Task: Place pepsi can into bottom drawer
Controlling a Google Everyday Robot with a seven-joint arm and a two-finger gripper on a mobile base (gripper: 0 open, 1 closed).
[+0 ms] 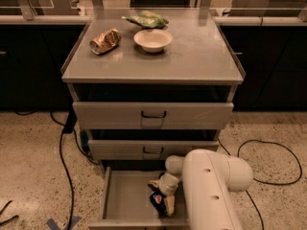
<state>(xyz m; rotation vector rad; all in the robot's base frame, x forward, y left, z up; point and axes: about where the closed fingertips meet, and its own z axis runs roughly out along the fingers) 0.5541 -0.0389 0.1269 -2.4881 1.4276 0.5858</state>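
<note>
Small dark-blue pepsi can (156, 201) with a pale patch, inside the open grey bottom drawer (125, 195), near its right wall; the gripper (163, 202) is open at it.

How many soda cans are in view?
2. A crumpled gold-brown metal can lies on the grey cabinet top; a small blue pepsi can is at the hand, inside the open grey bottom drawer. Closed drawers may hide more.
</note>
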